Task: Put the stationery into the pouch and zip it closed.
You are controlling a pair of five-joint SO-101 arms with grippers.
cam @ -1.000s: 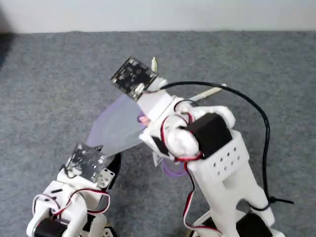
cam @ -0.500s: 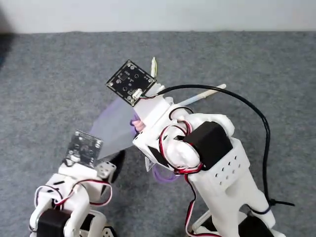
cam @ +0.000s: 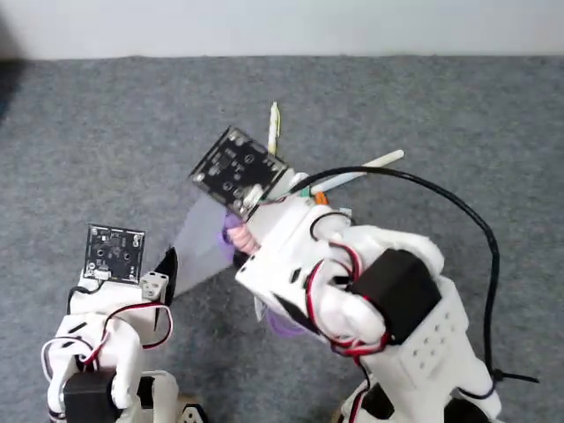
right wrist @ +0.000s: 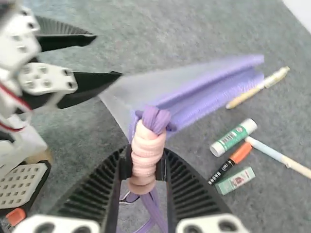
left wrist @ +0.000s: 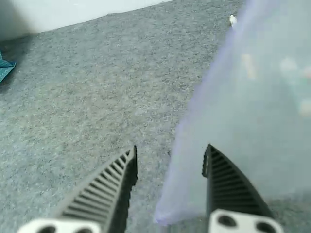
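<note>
The translucent lavender pouch [cam: 203,242] is held up off the grey carpet, and my right gripper [right wrist: 145,160] is shut on its pink zipper pull [right wrist: 146,143]. The pouch's purple zipper edge [right wrist: 204,90] runs away from the pull. My left gripper [left wrist: 170,150] is open, with the pouch's low corner [left wrist: 167,216] between its fingers, untouched. Beside the pouch on the carpet lie a glue stick [right wrist: 233,137], an orange marker [right wrist: 228,162], a green eraser [right wrist: 235,179], a beige pen [right wrist: 257,87] and a pale blue pen [right wrist: 277,158].
The grey carpet [cam: 458,115] runs back to a white wall [cam: 282,26]. A black cable [cam: 467,220] loops over the right arm. A cream pen [cam: 274,123] lies behind the right wrist camera board [cam: 236,167]. Open carpet lies left and far right.
The left arm has swung left and back, its gripper now at the pouch's lower corner. The right arm has shifted toward the front, uncovering more of the stationery.
</note>
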